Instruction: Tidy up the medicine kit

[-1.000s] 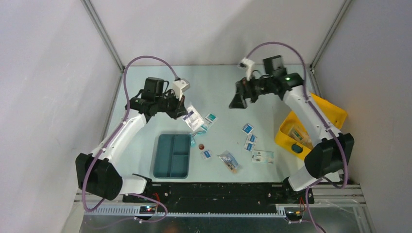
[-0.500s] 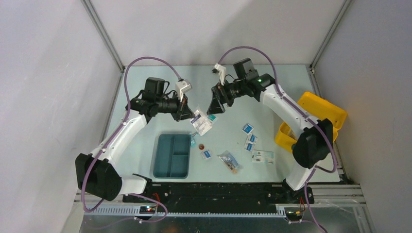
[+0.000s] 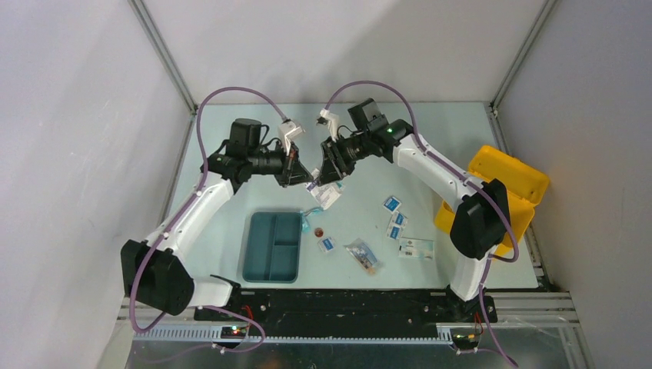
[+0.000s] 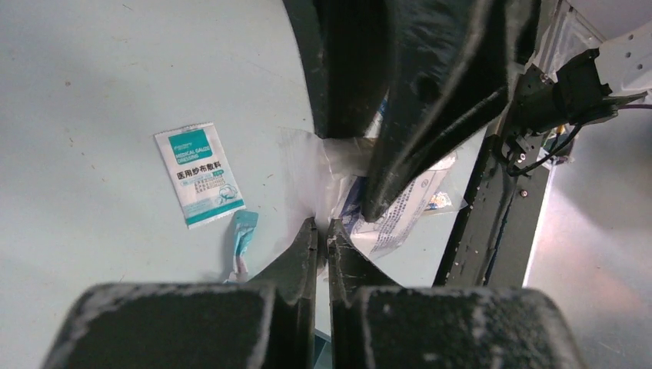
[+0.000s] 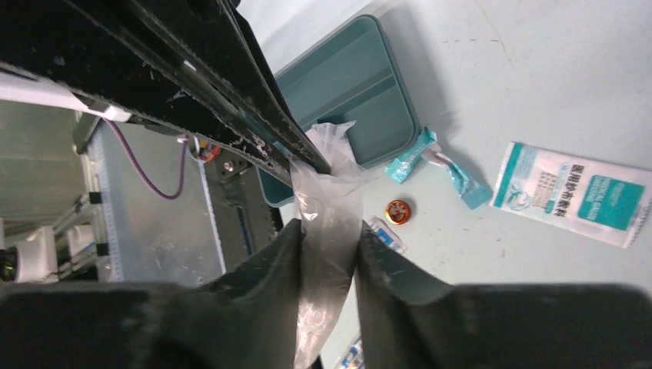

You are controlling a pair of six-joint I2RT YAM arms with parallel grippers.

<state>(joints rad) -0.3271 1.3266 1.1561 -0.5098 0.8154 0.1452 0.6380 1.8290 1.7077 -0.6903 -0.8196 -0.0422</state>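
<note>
One yellow kit (image 3: 515,173) stands at the right edge of the counter (image 3: 454,127). Its lid is thrown open toward the far right, and its body is partly hidden by the right arm's elbow. Its inside cannot be made out from above.

Well apart from it, toward the middle of the counter, both claws meet on a clear bag (image 5: 327,192). The left claw (image 4: 323,227) is pinched tight on one edge, its fingers almost touching with only film between them. The right claw (image 5: 330,231) is still closing on the other edge, the film between its pads. The bag is held up between the two, and printed sheets show inside it in the left wrist view. Whether its lower end touches the counter I cannot tell.

Below the bag lie a white-and-teal gauze packet (image 4: 198,174), a twisted teal wrapper (image 4: 243,234) and a small round tin (image 5: 396,209). A dark-teal divided tray (image 3: 273,247) sits to the left of these, nearer the arm bases.

Between the bag and the kit lie three small blue-and-white packets (image 3: 392,203) close together, with a fourth beside the tin. A larger white packet (image 3: 415,247) and a clear pouch (image 3: 363,256) lie nearer the front edge.
</note>
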